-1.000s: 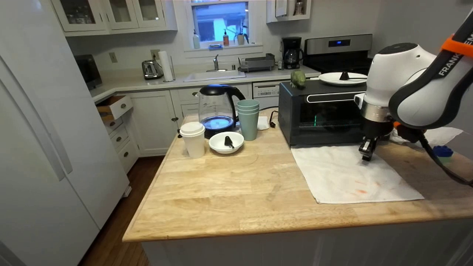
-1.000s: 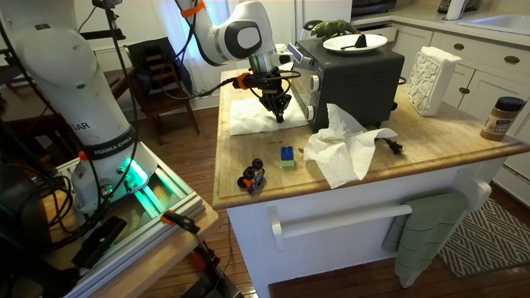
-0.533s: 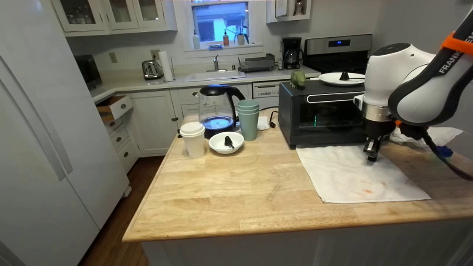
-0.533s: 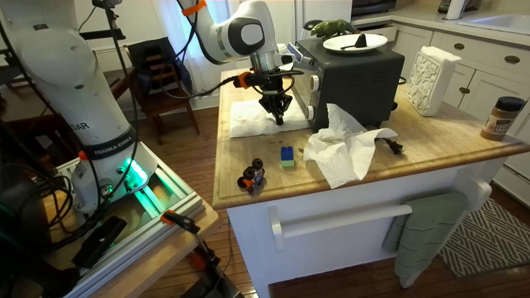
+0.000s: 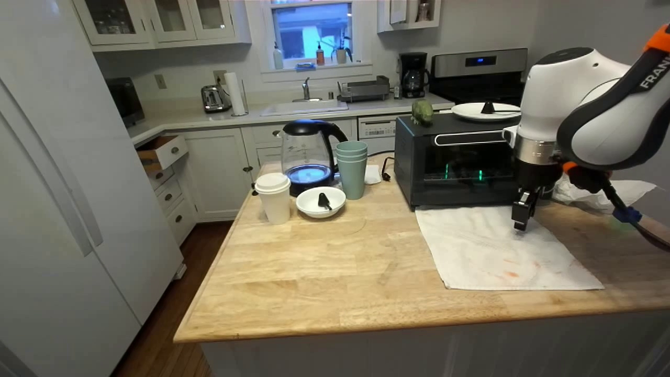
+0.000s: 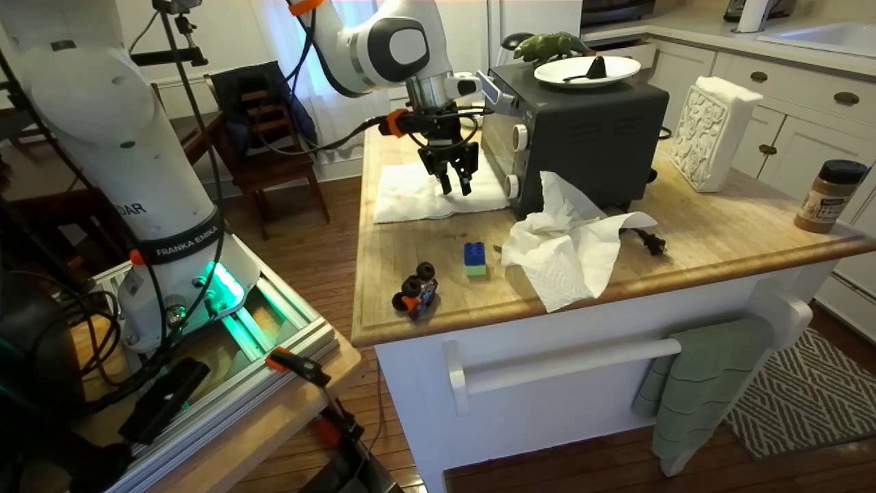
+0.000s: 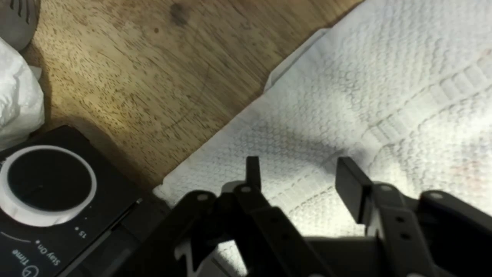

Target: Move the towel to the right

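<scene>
Jaws parted, gripper (image 6: 456, 187) downward, towel (image 5: 500, 255) beneath

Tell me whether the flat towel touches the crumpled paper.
Apart: the wrist view shows the wooden tabletop plainly between the flat towel and the crumpled paper.

The towel (image 7: 338, 111) is white with a dimpled pattern, a ladder-like strip of pale rectangles and faint orange marks (image 5: 511, 274). The gripper (image 7: 301, 179) is black; the arm (image 5: 555, 97) is white and black with an orange band (image 5: 660, 40). The worktop (image 5: 314, 283) is honey-coloured wood, flecked with darker grain. The oven (image 6: 595, 137) is dark grey, its knob (image 7: 46, 181) black ringed in white. A toy block (image 6: 474, 259) is blue over light green, the cups (image 5: 352, 175) grey-green, the kettle (image 5: 308, 170) clear and black with a blue glow, and the rug (image 6: 814, 404) grey with pale geometric lines
</scene>
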### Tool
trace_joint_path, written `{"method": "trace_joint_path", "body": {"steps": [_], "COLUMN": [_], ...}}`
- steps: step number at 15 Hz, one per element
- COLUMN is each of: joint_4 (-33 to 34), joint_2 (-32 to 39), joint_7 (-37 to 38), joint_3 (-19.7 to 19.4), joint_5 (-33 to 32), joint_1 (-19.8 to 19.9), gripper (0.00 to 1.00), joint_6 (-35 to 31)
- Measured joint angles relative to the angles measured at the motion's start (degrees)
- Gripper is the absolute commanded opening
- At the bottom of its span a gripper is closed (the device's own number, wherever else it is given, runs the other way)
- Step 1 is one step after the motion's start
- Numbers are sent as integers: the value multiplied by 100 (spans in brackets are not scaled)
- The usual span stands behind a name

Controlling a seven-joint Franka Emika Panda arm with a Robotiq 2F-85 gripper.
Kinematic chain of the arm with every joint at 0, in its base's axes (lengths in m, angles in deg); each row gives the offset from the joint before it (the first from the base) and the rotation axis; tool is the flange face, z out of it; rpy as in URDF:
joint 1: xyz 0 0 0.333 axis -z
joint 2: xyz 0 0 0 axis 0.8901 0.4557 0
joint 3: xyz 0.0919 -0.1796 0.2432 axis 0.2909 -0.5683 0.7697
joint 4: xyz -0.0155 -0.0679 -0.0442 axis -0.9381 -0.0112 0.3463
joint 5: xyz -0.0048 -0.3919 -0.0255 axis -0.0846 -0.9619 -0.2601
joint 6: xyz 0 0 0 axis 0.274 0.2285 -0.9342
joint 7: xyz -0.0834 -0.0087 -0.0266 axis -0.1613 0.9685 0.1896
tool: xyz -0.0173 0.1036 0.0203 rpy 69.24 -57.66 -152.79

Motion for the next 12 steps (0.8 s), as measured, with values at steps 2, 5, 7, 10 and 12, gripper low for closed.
{"method": "trace_joint_path", "body": {"steps": [2,5,7,10,12], "joint_4": [-172,-504,-755,-1106,-1301], "joint_2": [-272,-781,-1256,-2155,-2772], "joint_7": [68,-107,-518,-883,-851], "joint_3": [2,211,410,560,574], "joint_5": [20,633,1564,2745,3161], "joint_1": [36,214,270,269,269], "gripper": [100,100,100,100,100], "joint_6": [38,609,1197,1720,1843]}}
